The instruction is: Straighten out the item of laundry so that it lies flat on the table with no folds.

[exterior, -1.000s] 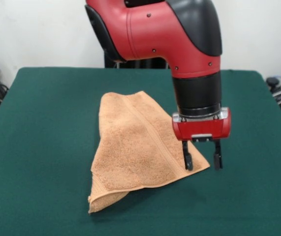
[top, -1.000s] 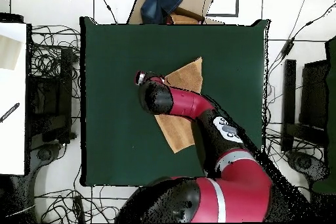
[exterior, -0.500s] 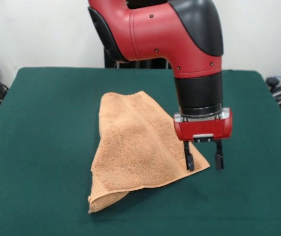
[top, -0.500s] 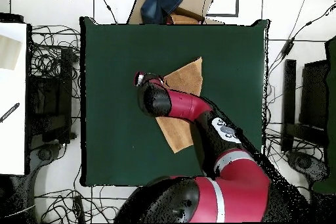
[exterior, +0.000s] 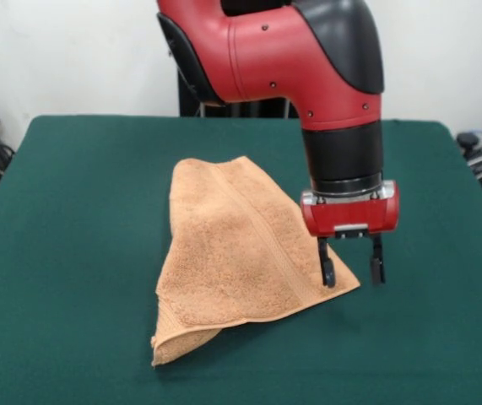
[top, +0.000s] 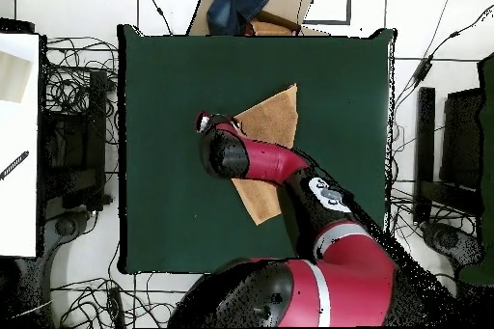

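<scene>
We see the robot's black two-fingered gripper (exterior: 352, 270) hanging below a red wrist block, its two short fingers pointing straight down with a clear gap between them, so it stands open and holds nothing. In the front view one finger (exterior: 327, 268) lies over the corner of the small peach-orange terry-cloth towel (exterior: 236, 253), while the other finger shows against bare table just beside that corner. We cannot tell whether the fingertips touch the cloth or the table or hang just above them.

The towel lies near the middle of the large rectangular table with a dark green felt-like top (exterior: 72, 253). It is not flat: it is folded over on itself into a roughly triangular shape, narrow at the far end and wider toward the near end, with a lower layer peeking out under the near left corner. A woven band stripe (exterior: 270, 240) runs along it lengthwise.

From above, the red and black arm (top: 289, 166) reaches across the table and covers the towel's middle, leaving both ends of the cloth (top: 275, 113) showing on either side of it. Beyond the table's far edge sits a brown cardboard box (top: 256, 7) with dark blue cloth (top: 236, 2) on it, and tangled black cables (top: 72, 84) lie on the floor beside the table.
</scene>
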Available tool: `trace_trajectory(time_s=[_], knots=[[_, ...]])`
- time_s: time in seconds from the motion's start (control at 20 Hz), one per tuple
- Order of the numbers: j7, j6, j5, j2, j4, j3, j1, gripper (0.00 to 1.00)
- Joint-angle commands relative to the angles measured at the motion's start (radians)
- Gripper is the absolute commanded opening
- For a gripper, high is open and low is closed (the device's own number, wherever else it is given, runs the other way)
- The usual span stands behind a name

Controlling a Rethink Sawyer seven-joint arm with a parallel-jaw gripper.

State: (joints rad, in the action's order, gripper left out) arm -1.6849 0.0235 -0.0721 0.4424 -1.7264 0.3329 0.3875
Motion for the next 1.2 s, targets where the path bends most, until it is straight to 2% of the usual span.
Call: trace_trajectory(time_s=[0.05,0.45,0.75,1.2], knots=[[-0.164,0.054,-0.052,-0.003,-0.102,-0.009,-0.017,1.0],[-0.167,0.088,-0.068,-0.028,-0.114,-0.009,-0.007,1.0],[-0.154,0.133,-0.068,-0.113,-0.052,-0.012,-0.019,1.0],[-0.138,0.153,-0.049,-0.176,0.012,-0.018,-0.04,1.0]])
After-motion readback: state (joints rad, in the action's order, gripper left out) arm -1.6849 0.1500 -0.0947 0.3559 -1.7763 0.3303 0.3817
